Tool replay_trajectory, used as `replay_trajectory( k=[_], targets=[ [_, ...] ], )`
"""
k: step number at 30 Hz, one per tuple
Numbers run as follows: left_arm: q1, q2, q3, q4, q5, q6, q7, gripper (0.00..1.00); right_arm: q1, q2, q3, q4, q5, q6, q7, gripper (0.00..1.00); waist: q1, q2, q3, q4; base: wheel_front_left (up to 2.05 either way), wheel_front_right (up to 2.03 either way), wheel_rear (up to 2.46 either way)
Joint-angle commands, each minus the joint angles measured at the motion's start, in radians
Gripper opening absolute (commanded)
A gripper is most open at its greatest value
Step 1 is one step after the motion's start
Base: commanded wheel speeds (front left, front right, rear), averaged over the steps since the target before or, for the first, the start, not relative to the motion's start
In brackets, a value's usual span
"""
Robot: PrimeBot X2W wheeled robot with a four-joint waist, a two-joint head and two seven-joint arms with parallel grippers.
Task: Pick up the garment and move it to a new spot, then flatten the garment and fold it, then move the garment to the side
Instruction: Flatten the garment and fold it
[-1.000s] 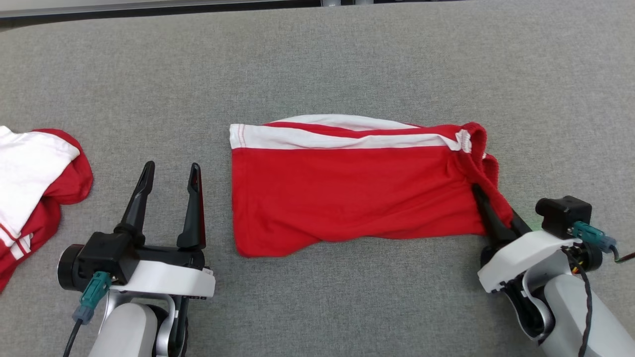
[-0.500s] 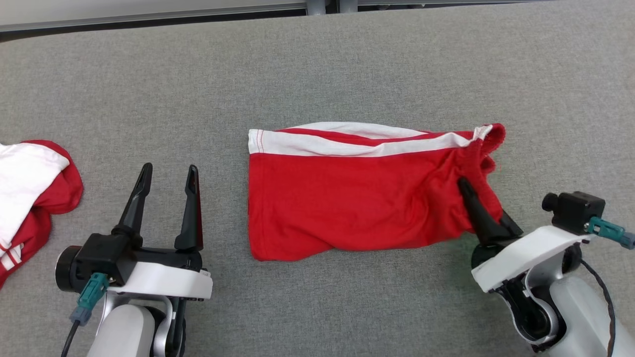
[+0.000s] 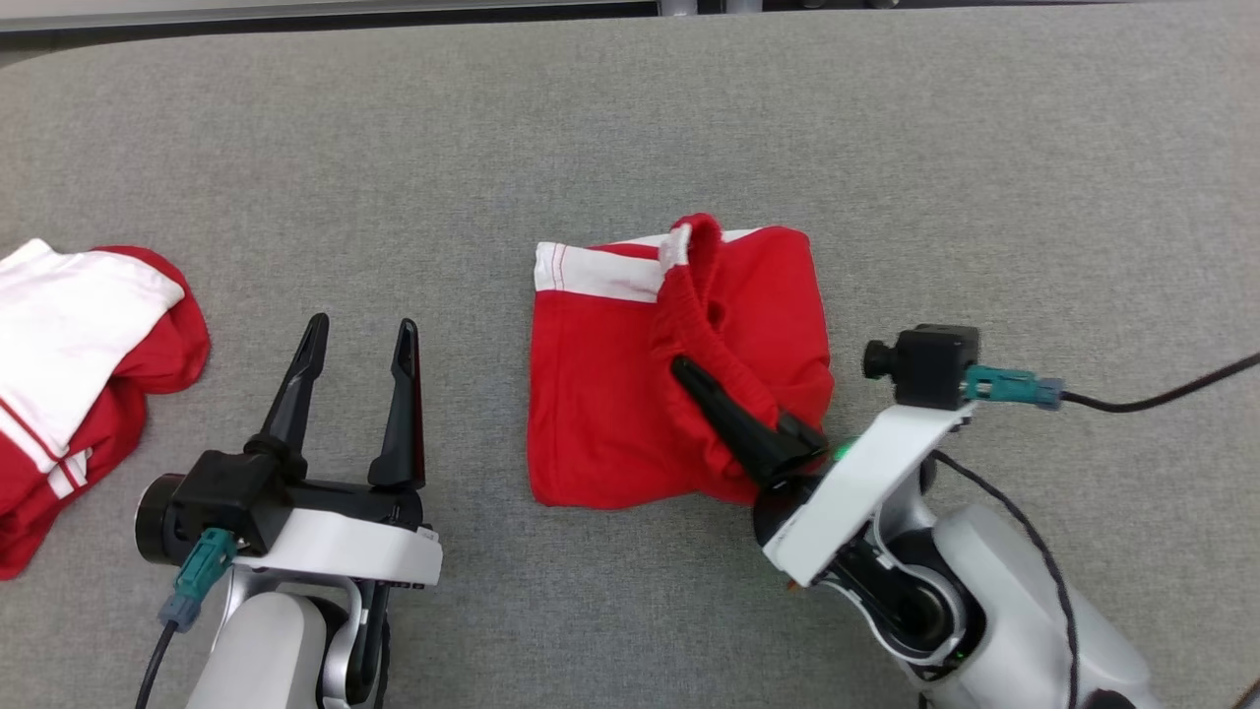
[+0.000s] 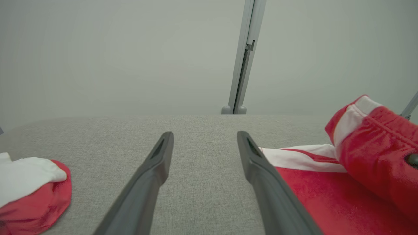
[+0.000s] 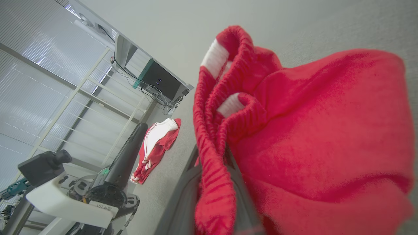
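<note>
While the head view looks down, the right tool is clenched on the red garment at its waistband, the cloth doubled over on the tabletop right ahead of it. The left tool is spread wide and empty, with the garment off to its right. Left wrist view: cloth sits beside its right finger. Right wrist view: waistband pinched between the fingers.

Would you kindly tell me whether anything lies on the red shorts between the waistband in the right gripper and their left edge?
Nothing visible does. The right gripper is shut on the waistband, and the red shorts lie bare from there to their left edge. The open left gripper stands off to the left, clear of the cloth.
</note>
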Motion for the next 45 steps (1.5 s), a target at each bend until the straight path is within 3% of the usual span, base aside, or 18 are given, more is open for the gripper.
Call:
replay_trajectory(
  k=[1, 5, 6, 7, 8, 9, 10, 17, 21, 27, 36, 45],
  targets=[
    [-0.016, 0.001, 0.000, 0.006, 0.006, -0.008, -0.004, 1.00, -0.038, 0.018, 0.033, 0.051, 0.011, 0.000, -0.004, 0.00, 0.0000, 0.0000, 0.008, 0.017, 0.00, 0.00, 0.00],
    [-0.033, -0.013, -0.002, 0.018, 0.009, -0.016, -0.003, 1.00, -0.112, 0.061, 0.122, 0.190, 0.019, 0.000, -0.060, 0.00, 0.0000, 0.0000, 0.018, 0.047, 0.00, 0.00, 0.00],
    [-0.033, -0.016, -0.002, 0.019, 0.009, -0.018, -0.003, 1.00, -0.120, 0.069, 0.137, 0.211, 0.030, 0.000, -0.075, 0.27, 0.0000, 0.0000, 0.021, 0.051, 0.00, 0.00, 0.00],
    [-0.033, -0.019, -0.001, 0.021, 0.010, -0.019, -0.003, 1.00, -0.132, 0.073, 0.153, 0.229, 0.033, 0.000, -0.087, 0.61, 0.0000, 0.0000, 0.023, 0.055, 0.00, 0.00, 0.00],
    [-0.033, -0.019, -0.001, 0.021, 0.010, -0.019, -0.003, 1.00, -0.132, 0.073, 0.153, 0.229, 0.033, 0.000, -0.087, 0.61, 0.0000, 0.0000, 0.023, 0.055, 0.00, 0.00, 0.00],
    [-0.034, -0.020, 0.000, 0.023, 0.011, -0.020, -0.003, 1.00, -0.146, 0.076, 0.171, 0.246, 0.033, 0.000, -0.100, 0.96, 0.0000, 0.0000, 0.024, 0.057, 0.00, 0.00, 0.00],
    [-0.035, -0.021, 0.002, 0.024, 0.011, -0.019, -0.003, 1.00, -0.158, 0.078, 0.182, 0.258, 0.036, 0.000, -0.122, 1.00, 0.0000, 0.0000, 0.026, 0.059, 0.00, 0.00, 0.00],
    [-0.039, -0.031, 0.015, 0.027, 0.022, -0.029, -0.003, 1.00, -0.238, 0.055, 0.282, 0.278, -0.042, 0.000, -0.319, 1.00, 0.0000, 0.0000, 0.029, 0.054, 0.00, 0.00, 0.00],
    [-0.036, -0.034, 0.024, 0.029, 0.027, -0.029, -0.003, 1.00, -0.265, 0.020, 0.261, 0.289, -0.142, 0.000, -0.417, 1.00, 0.0000, 0.0000, 0.021, 0.041, 0.00, 0.00, 0.00],
    [-0.019, -0.029, 0.047, 0.023, 0.035, -0.028, -0.003, 1.00, -0.198, -0.024, 0.046, 0.240, -0.337, 0.000, -0.439, 1.00, 0.0000, 0.0000, 0.006, 0.013, 0.00, 0.00, 0.00],
    [0.021, -0.010, 0.087, 0.021, 0.032, -0.021, -0.003, 1.00, 0.042, -0.062, -0.303, 0.091, -0.592, 0.000, -0.439, 1.00, 0.0000, 0.0000, -0.033, -0.021, 0.00, 0.00, 0.00],
    [0.068, 0.012, 0.116, 0.012, 0.025, -0.011, -0.003, 1.00, 0.209, -0.039, -0.441, -0.004, -0.701, 0.000, -0.398, 1.00, 0.0000, 0.0000, -0.088, -0.046, 0.00, 0.00, 0.00]
  ],
)
